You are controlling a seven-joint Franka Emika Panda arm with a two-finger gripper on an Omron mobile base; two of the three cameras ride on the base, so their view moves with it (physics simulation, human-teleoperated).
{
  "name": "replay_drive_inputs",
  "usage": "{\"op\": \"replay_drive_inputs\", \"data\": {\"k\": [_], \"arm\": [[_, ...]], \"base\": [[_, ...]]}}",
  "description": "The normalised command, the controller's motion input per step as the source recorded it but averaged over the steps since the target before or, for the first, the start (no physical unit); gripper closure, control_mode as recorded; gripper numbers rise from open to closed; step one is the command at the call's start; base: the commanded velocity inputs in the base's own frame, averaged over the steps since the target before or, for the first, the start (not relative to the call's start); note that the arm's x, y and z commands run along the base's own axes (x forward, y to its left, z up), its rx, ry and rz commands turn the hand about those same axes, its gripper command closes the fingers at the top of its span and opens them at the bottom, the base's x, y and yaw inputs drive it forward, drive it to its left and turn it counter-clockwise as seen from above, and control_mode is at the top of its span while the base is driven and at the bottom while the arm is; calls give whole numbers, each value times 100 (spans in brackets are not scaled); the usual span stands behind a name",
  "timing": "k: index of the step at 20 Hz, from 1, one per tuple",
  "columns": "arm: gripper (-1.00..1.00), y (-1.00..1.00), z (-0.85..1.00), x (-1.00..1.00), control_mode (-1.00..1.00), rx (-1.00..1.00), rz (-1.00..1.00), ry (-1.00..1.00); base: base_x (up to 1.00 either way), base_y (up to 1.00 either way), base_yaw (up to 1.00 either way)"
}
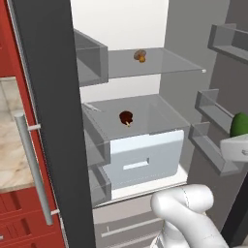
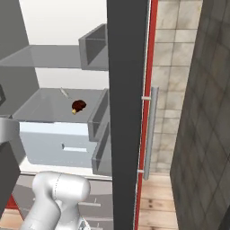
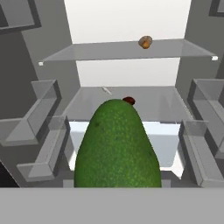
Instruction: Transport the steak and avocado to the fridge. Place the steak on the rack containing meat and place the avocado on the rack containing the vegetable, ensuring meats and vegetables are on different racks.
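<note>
The left base view looks from behind the arm's left side, forward and down into the open fridge [image 1: 145, 29]. The right base view faces the same shelves from the other side, past the door's edge. The hand view sits close, looking straight into the interior.

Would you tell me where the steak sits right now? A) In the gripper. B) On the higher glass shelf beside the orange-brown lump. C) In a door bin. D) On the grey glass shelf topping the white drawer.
D: the steak lies on the shelf above the white drawer, while the gripper holds the avocado.
</note>
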Motion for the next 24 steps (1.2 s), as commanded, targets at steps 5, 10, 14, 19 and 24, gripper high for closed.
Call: {"op": "replay_drive_inputs", "data": {"k": [5, 10, 14, 19, 24], "arm": [[100, 0, 0, 0, 100, 0, 0, 0], [100, 0, 0, 0, 100, 0, 0, 0], [100, 0, 0, 0, 100, 0, 0, 0], [100, 0, 0, 0, 100, 0, 0, 0], [100, 0, 0, 0, 100, 0, 0, 0]], "base": [[71, 9, 9], [0, 0, 32], [2, -29, 19], [33, -21, 7], [13, 1, 0]]}}
